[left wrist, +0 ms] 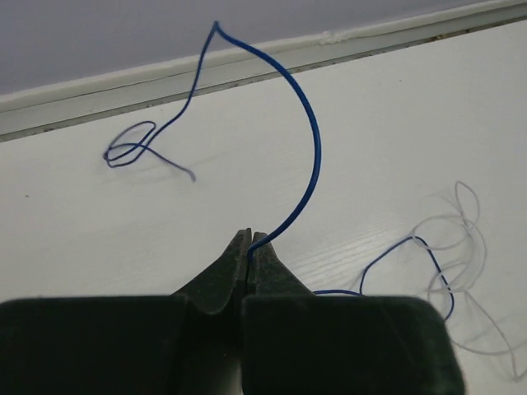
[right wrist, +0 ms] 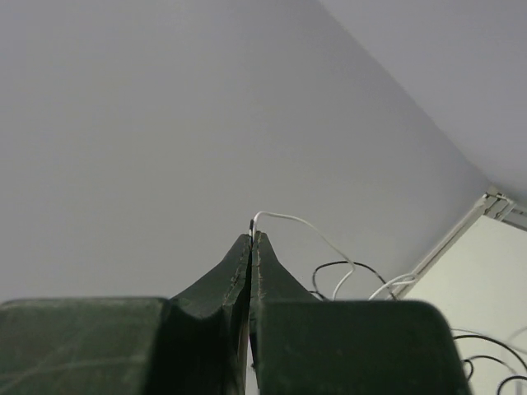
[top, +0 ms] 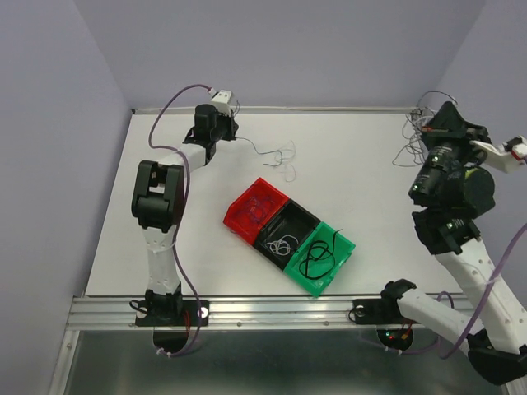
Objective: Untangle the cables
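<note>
**Left gripper** (left wrist: 249, 240), lower centre of the left-wrist view: jaws pressed together, pinching a thin blue cable (left wrist: 311, 140) at the tips. The cable rises, arcs to a sharp bend at upper left, and drops to a small double loop on the flat white table (left wrist: 82, 239). A second blue run leaves the fingers at lower right and crosses a loose tangle of pale white cables (left wrist: 465, 234) near the right edge. Whether it is the same cable cannot be told.

**Right gripper** (right wrist: 252, 239), lower centre of the right-wrist view: jaws shut, nipping a thin white cable (right wrist: 305, 220) that curves rightward. Thin black cables (right wrist: 346, 265) loop beyond it, partly hidden by the finger body. The gripper hangs off the table, facing the plain lilac wall (right wrist: 165, 123).

**Containers**, overhead view: a three-compartment plastic tray (top: 310, 216) lies diagonally at centre.
- The red compartment (top: 240, 216), at the tray's upper-left end, holds faint strands too fine to identify.
- The black compartment (top: 298, 226), in the middle, holds a coiled white cable (top: 284, 244).
- The green compartment (top: 342, 247), at the lower-right end, holds a looped black cable (top: 319, 259).

**Edges and room**: the left gripper sits near the table's far edge at upper left, and the right gripper is at the far right corner. White tabletop shows on all sides of the tray.

**Obscured**: overhead, the right fingertips are lost among tangled strands. The right arm is cut off at lower right.
</note>
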### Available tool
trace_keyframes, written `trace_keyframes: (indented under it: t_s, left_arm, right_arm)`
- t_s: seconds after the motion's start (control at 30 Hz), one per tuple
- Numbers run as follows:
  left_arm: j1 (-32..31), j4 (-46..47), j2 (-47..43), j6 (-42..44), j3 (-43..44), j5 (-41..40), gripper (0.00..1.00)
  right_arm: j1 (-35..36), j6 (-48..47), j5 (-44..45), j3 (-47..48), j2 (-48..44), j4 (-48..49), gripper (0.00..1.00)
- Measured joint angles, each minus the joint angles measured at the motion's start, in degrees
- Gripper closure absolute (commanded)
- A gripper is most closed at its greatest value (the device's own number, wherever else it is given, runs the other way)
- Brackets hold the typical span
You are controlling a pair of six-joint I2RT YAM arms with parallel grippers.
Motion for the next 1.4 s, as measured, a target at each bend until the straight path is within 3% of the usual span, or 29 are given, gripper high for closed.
trace_keyframes:
  t_s: [0.17,0.37,0.47,0.53,0.6,0.73,0.87,1.17,1.4]
  left_arm:
    - [-0.3,-0.5,-7.8,1.8,-4.5,6.7,1.0]
    - [-1.2,0.7,-17.6,4.5,-7.6,8.4,1.0]
    - [-1.5,1.6,-20.4,5.5,-8.9,8.8,1.0]
    - [-1.5,1.6,-20.9,6.0,-9.7,8.9,1.0]
    - [-1.5,1.5,-21.0,6.2,-10.5,9.3,1.0]
    - [-1.5,0.8,-21.1,6.4,-12.5,10.3,1.0]
    - [-1.5,0.7,-21.3,6.5,-12.9,11.4,1.0]
    - [-1.5,0.8,-22.6,6.7,-12.9,11.0,1.0]
    - [-0.8,0.8,-22.9,6.6,-13.0,10.5,1.0]
  right_arm:
    - [0.0,2.4,-5.5,0.9,11.8,-1.2,0.99]
    - [0.0,5.5,-9.0,3.2,30.3,-8.2,1.0]
    - [0.0,6.2,-8.8,3.2,33.5,-12.4,0.95]
    - [0.0,6.5,-8.5,2.6,33.4,-14.4,0.47]
    - [0.0,5.7,-9.1,1.0,32.1,-15.0,0.15]
    - [0.0,1.6,-15.3,-0.6,30.9,-17.2,0.14]
    - [-0.1,-5.1,-29.2,0.0,33.5,-18.4,0.15]
    - [-0.1,-17.0,-54.3,17.0,57.4,-26.0,0.14]
    - [0.0,-23.4,-63.6,22.4,67.4,-33.0,0.1]
